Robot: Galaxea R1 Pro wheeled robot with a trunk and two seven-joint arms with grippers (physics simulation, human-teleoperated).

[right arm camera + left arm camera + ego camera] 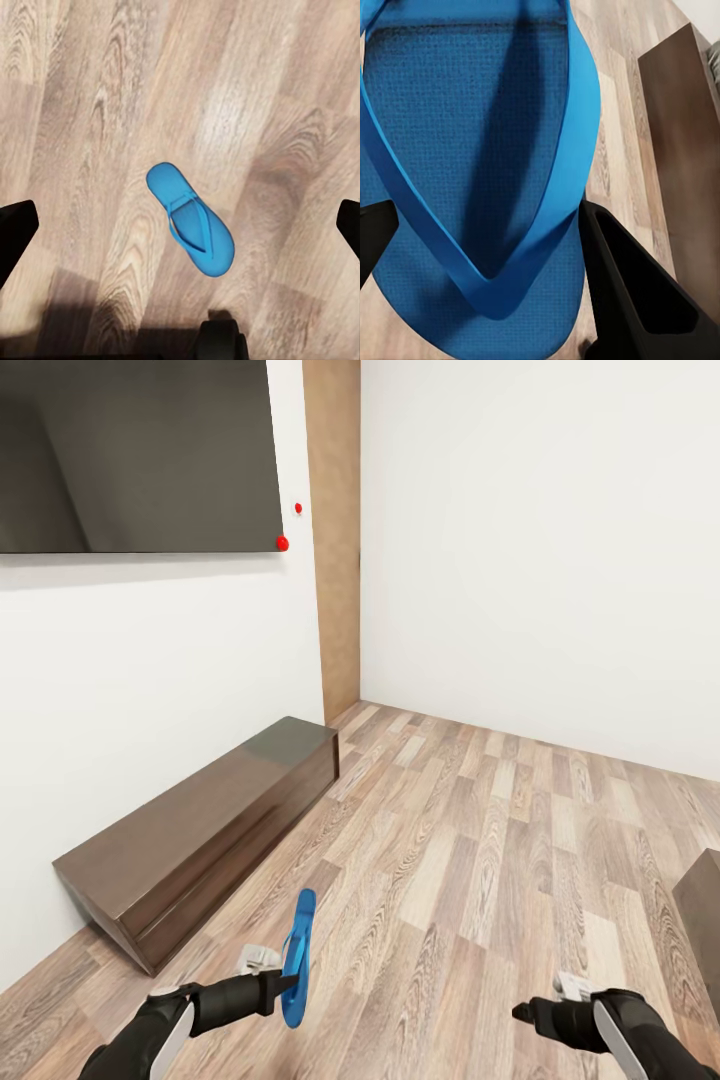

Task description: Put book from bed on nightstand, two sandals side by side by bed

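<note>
Both arms reach forward low over the wood floor (480, 830), forearms dark with white cuffs. The left arm angles inward, its left pincer (283, 982) closed on a blue sandal (298, 958), which stands on edge and points away from the robot, above the floor. In the left wrist view that sandal (472, 187) lies between the two black fingers (637, 292), strap side facing the camera, the V of its strap meeting near the fingers; the fingers press its edges.

The right arm lies level, its right pincer (522, 1011) pointing inward toward the left one. In the right wrist view its fingertips (15, 225) sit far apart at the frame's edges, spread wide with nothing between them, and the second sandal (190, 218) lies flat on the floor straight ahead of that pincer, strap side up.

A long low cabinet (200, 830) stands against the wall beyond the left pincer, under a dark wall screen (130, 455). No writing can be read anywhere.
</note>
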